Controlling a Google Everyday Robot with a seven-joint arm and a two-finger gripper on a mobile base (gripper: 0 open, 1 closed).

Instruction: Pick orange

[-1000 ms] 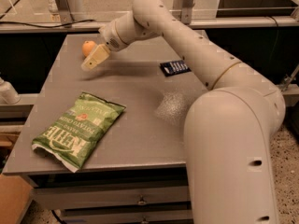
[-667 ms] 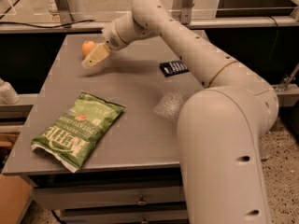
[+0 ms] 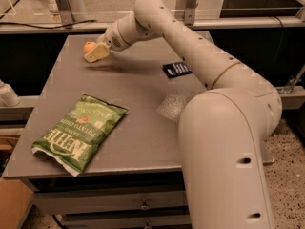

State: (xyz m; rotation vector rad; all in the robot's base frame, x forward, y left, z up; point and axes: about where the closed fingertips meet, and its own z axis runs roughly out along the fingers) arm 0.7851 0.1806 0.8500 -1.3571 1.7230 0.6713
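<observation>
The orange (image 3: 88, 46) is small and round. It sits between the cream fingers (image 3: 97, 53) of my gripper (image 3: 94, 51) at the far left of the grey table (image 3: 143, 128). The gripper is half open and closing around the orange, which still rests on the table top, with a shadow on the surface below. The near finger hides part of the fruit. My arm reaches in from the lower right across the table.
A green chip bag (image 3: 78, 131) lies flat at the table's front left. A small black packet (image 3: 177, 69) lies at the back right, under the arm. A patch of glare shines mid-table. Metal rails (image 3: 62, 4) stand behind the table.
The gripper has shifted very slightly and begun to close around the orange. Nothing else has moved.
</observation>
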